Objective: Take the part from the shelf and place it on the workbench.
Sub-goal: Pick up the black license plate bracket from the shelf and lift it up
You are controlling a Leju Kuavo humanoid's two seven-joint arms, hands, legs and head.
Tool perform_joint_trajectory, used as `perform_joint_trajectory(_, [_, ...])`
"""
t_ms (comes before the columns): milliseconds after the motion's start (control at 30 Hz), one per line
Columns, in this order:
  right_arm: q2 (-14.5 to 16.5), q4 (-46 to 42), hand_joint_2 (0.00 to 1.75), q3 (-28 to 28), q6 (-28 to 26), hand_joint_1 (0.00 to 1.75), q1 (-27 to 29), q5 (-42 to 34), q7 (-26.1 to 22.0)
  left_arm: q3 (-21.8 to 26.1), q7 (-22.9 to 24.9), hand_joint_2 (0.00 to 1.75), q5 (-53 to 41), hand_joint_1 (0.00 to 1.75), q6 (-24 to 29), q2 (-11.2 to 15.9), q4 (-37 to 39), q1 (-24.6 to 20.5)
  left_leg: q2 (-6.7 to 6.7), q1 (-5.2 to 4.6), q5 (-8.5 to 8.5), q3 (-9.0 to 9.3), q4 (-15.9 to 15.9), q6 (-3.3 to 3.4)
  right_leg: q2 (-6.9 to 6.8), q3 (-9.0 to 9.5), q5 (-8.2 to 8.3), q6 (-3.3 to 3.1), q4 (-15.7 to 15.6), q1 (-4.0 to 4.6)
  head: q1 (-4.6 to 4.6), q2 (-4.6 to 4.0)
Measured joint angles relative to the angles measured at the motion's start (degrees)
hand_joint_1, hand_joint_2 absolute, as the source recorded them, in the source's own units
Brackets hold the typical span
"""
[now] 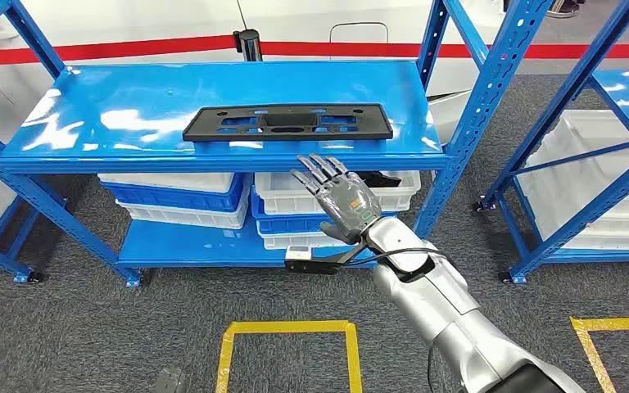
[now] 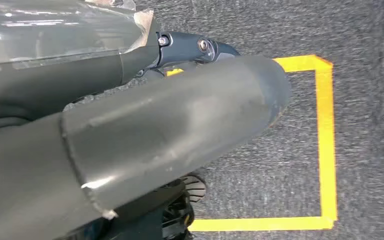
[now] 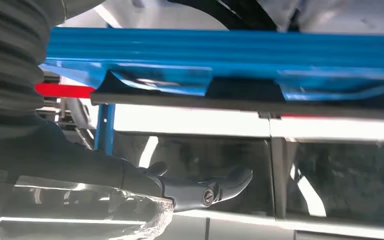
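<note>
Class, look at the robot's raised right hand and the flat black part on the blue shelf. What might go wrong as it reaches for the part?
1. The right hand hovers open near the blue shelf's front edge, so its fingers may strike that edge.
2. The black part lies flat, so fingers may push it back rather than lift it.
3. It is long; a one-handed grip near one end may let it tip.

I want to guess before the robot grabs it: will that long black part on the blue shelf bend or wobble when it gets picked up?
Probably stiff: the black part lies flat with straight edges. Its cutouts suggest it is fairly light. Being long, it may tilt if the right hand holds it off-centre, and the glossy shelf could let it slide when pushed.
</note>
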Motion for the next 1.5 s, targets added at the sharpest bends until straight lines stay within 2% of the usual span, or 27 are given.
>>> perform_joint_trajectory(267, [1.3, 5.3, 1.75, 0.7, 0.0, 0.0, -3.1, -0.2, 0.8, 0.0, 1.3, 0.0, -1.0, 0.0, 0.4, -0.1, 0.2, 0.0, 0.0, 0.0, 0.0, 0.01, 0.0, 0.0, -0.01, 0.0, 0.0, 0.0, 0.0, 0.0, 0.0, 0.0])
perform_joint_trajectory(500, [1.4, 7.1, 1.75, 1.3, -0.1, 0.0, -3.7, -0.3, 1.2, 0.0, 1.3, 0.0, -1.5, 0.0, -0.1, 0.0, 0.2, 0.0, -0.01, -0.03, -0.02, -0.02, 0.1, 0.03, 0.0, 0.0, 0.04, 0.07, 0.0, -0.06, 0.0, 0.0])
perform_joint_trajectory(567, [1.4, 7.3, 1.75, 1.4, -0.1, 0.0, -3.8, -0.1, 1.5, 0.0, 1.0, 0.0, -1.5, 0.0, -0.8, 0.1, 0.2, 0.0, -0.02, -0.14, -0.05, -0.1, 0.2, 0.36, 0.05, -0.01, 0.22, 0.36, -0.2, -0.28, -0.02, 0.0])
perform_joint_trajectory(633, [1.4, 7.3, 1.75, 1.5, -0.1, 0.0, -3.9, 0.0, 1.6, 0.0, 0.5, 0.0, -1.5, 0.0, -1.2, 0.3, 0.3, 0.0, 0.0, -0.18, -0.01, 0.06, -0.6, 1.12, 0.09, 0.01, 0.92, 1.06, 0.2, -0.15, -0.02, 0.0])
perform_joint_trajectory(700, [1.4, 7.3, 1.75, 1.5, -0.1, 0.0, -4.1, 0.0, 1.7, 0.0, 0.4, 0.0, -1.5, 0.0, -1.1, 0.2, 0.3, 0.0, 0.22, 0.22, 0.23, 0.99, -1.9, 1.81, -0.22, -0.52, 1.03, 1.61, 1.4, 0.08, 0.07, 0.0])
perform_joint_trajectory(767, [1.4, 7.3, 1.75, 1.5, -0.1, 0.0, -4.6, -0.1, 1.8, 0.0, 0.4, 0.0, -1.5, 0.0, -1.0, 0.2, 0.3, 0.0, 0.57, 0.79, 0.49, 1.83, -2.4, 2.02, -0.63, -2.73, -0.71, 1.72, 5.1, -0.14, 0.18, 0.0])
perform_joint_trajectory(833, [1.5, 7.3, 1.75, 1.6, -0.1, 0.0, -4.8, -0.1, 1.9, 0.0, 0.5, 0.0, -1.5, 0.0, -0.8, 0.2, 0.3, 0.0, 0.83, 1.28, 0.36, 2.07, -2.4, 1.73, -0.85, -6.46, -3.05, 2.26, 11.5, -0.75, 0.24, 0.0])
perform_joint_trajectory(867, [1.4, 7.3, 1.75, 1.6, 0.0, 0.0, -4.8, -0.1, 2.0, 0.0, 0.6, 0.0, -1.5, 0.0, -0.7, 0.1, 0.3, 0.0, 0.9, 1.6, 0.16, 2.28, -2.4, 1.41, -0.99, -7.98, -3.58, 2.86, 13.6, -1.19, 0.22, 0.0])
perform_joint_trajectory(900, [1.3, 7.2, 1.75, 1.5, 0.1, 0.0, -4.8, -0.1, 2.1, 0.0, 0.7, 0.0, -1.4, 0.0, -0.7, 0.1, 0.3, 0.1, 0.93, 2.02, -0.15, 2.61, -2.4, 0.94, -1.17, -8.67, -3.33, 3.66, 14.1, -1.65, 0.24, 0.0])
perform_joint_trajectory(933, [1.2, 7.2, 1.75, 1.5, 0.1, 0.0, -4.7, 0.0, 2.2, 0.0, 0.8, 0.0, -1.4, 0.0, -0.6, 0.0, 0.3, 0.2, 0.94, 2.51, -0.56, 3.23, -2.3, 0.35, -1.42, -8.27, -2.1, 4.57, 12.3, -2.13, 0.24, 0.0])
perform_joint_trajectory(1000, [1.0, 7.1, 1.75, 1.5, 0.1, 0.0, -4.7, 0.3, 2.4, 0.0, 0.9, 0.0, -1.4, 0.0, -0.6, -0.1, 0.3, 0.2, 0.98, 3.42, -1.72, 4.68, -2.2, -1.15, -2.11, -5.57, 1.68, 6.33, 5.1, -2.94, 0.37, 0.0])
perform_joint_trajectory(1033, [0.8, 7.0, 1.75, 1.5, 0.1, 0.0, -4.7, 0.4, 2.4, 0.0, 0.9, 0.0, -1.4, 0.0, -0.5, -0.1, 0.3, 0.2, 1.03, 3.71, -2.3, 5.24, -2.0, -1.86, -2.4, -4.59, 2.41, 6.37, 2.2, -2.98, 0.54, 0.0])
perform_joint_trajectory(1067, [0.7, 6.9, 1.75, 1.6, 0.0, 0.0, -4.7, 0.5, 2.5, 0.0, 0.9, 0.0, -1.4, 0.0, -0.5, 0.0, 0.3, 0.1, 1.09, 3.8, -2.81, 5.37, -1.9, -2.49, -2.6, -3.92, 2.77, 5.87, 0.6, -2.89, 0.65, 0.0])
perform_joint_trajectory(1100, [0.6, 6.9, 1.75, 1.5, 0.0, 0.0, -4.5, 0.5, 2.5, 0.0, 0.9, 0.0, -1.4, 0.0, -0.5, 0.0, 0.3, 0.1, 1.18, 3.77, -3.13, 5.42, -1.8, -2.96, -2.59, -3.85, 2.28, 4.83, 0.6, -2.65, 0.59, 0.0])
perform_joint_trajectory(1133, [0.6, 6.8, 1.75, 1.5, 0.0, 0.0, -4.4, 0.6, 2.6, 0.0, 0.9, 0.0, -1.4, 0.0, -0.5, 0.0, 0.4, 0.1, 1.26, 3.8, -3.27, 5.47, -1.6, -3.26, -2.44, -3.68, 1.85, 3.7, 0.7, -2.54, 0.45, 0.0])
perform_joint_trajectory(1200, [0.5, 6.5, 1.75, 1.5, 0.0, 0.0, -4.4, 0.6, 2.6, 0.0, 1.0, 0.0, -1.4, 0.0, -0.5, 0.0, 0.4, 0.1, 1.21, 4.01, -2.56, 4.41, 0.7, -3.65, -1.93, -3.08, 1.59, 2.5, 0.9, -2.65, -0.01, 0.0])
perform_joint_trajectory(1233, [0.5, 6.3, 1.75, 1.5, -0.1, 0.0, -4.5, 0.6, 2.6, 0.0, 1.0, 0.0, -1.4, 0.0, -0.5, 0.0, 0.4, 0.0, 1.06, 4.1, -2.21, 2.83, 3.3, -3.72, -1.68, -2.69, 1.32, 2.08, 0.7, -2.67, -0.16, 0.0])
perform_joint_trajectory(1267, [0.6, 6.2, 1.75, 1.5, -0.1, 0.0, -4.6, 0.6, 2.6, 0.0, 1.0, 0.0, -1.4, 0.0, -0.5, 0.0, 0.4, -0.1, 0.89, 4.12, -2.47, 0.45, 6.8, -3.77, -1.48, -2.22, 0.99, 1.67, 0.5, -2.62, -0.37, 0.0])
perform_joint_trajectory(1333, [0.7, 6.1, 1.75, 1.5, -0.1, 0.0, -4.6, 0.6, 2.6, 0.0, 1.0, 0.0, -1.4, 0.0, -0.5, -0.1, 0.4, -0.1, 0.69, 3.89, -5.25, -5.0, 13.4, -3.76, -1.11, -1.18, 0.19, 0.96, 0.3, -2.28, -0.67, 0.0])
perform_joint_trajectory(1367, [0.7, 6.1, 1.75, 1.5, -0.1, 0.0, -4.6, 0.6, 2.6, 0.0, 1.0, 0.0, -1.4, 0.0, -0.5, -0.1, 0.4, 0.0, 0.66, 3.74, -6.7, -7.33, 15.3, -3.67, -0.9, -0.59, -0.29, 0.72, 0.2, -2.04, -0.74, 0.0])
perform_joint_trajectory(1400, [0.7, 6.1, 1.75, 1.5, -0.1, 0.0, -4.5, 0.6, 2.6, 0.0, 1.0, 0.0, -1.4, 0.0, -0.5, -0.1, 0.4, 0.0, 0.65, 3.52, -7.1, -8.92, 15.6, -3.44, -0.68, 0.05, -0.78, 0.56, 0.2, -1.77, -0.72, 0.0])
perform_joint_trajectory(1433, [0.7, 6.1, 1.75, 1.5, -0.1, 0.0, -4.5, 0.6, 2.6, 0.0, 1.0, 0.0, -1.4, 0.0, -0.5, -0.1, 0.4, 0.1, 0.62, 3.22, -6.03, -9.67, 14.3, -2.96, -0.49, 0.8, -1.33, 0.44, 0.2, -1.46, -0.76, 0.0])
perform_joint_trajectory(1467, [0.7, 6.1, 1.75, 1.5, -0.1, 0.0, -4.5, 0.6, 2.6, 0.0, 1.0, 0.0, -1.4, 0.0, -0.5, -0.1, 0.4, 0.1, 0.56, 2.83, -3.77, -9.63, 11.7, -2.25, -0.36, 1.58, -1.85, 0.35, 0.1, -1.14, -0.79, 0.0])
perform_joint_trajectory(1500, [0.8, 6.1, 1.75, 1.5, -0.1, 0.0, -4.5, 0.6, 2.6, 0.0, 1.0, 0.0, -1.4, 0.0, -0.5, 0.0, 0.4, 0.1, 0.41, 2.18, -0.1, -9.14, 8.1, -1.01, -0.27, 2.18, -2.4, 0.25, 0.0, -0.98, -0.77, 0.0])
